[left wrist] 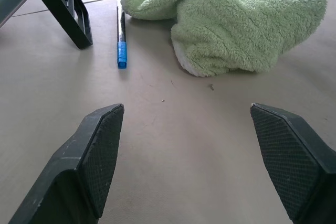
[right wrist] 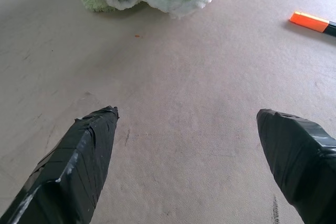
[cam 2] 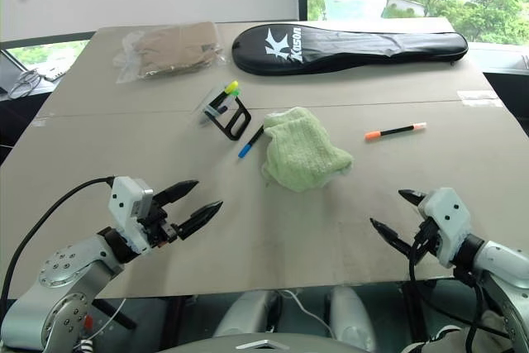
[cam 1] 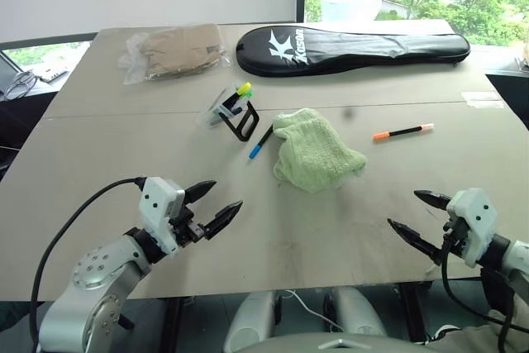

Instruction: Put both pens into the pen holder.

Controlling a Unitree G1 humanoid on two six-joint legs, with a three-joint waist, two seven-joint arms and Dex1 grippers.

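Both pens, blue-tipped and orange-ended, look light, stiff, slippery: pinch mid-barrel. Left claw, right claw apart, empty.

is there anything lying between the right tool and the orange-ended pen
Nothing visible does. Bare table lies between the open right tool and the orange-ended pen. The green towel sits off to the left, beside the blue-tipped pen, clear of that path.
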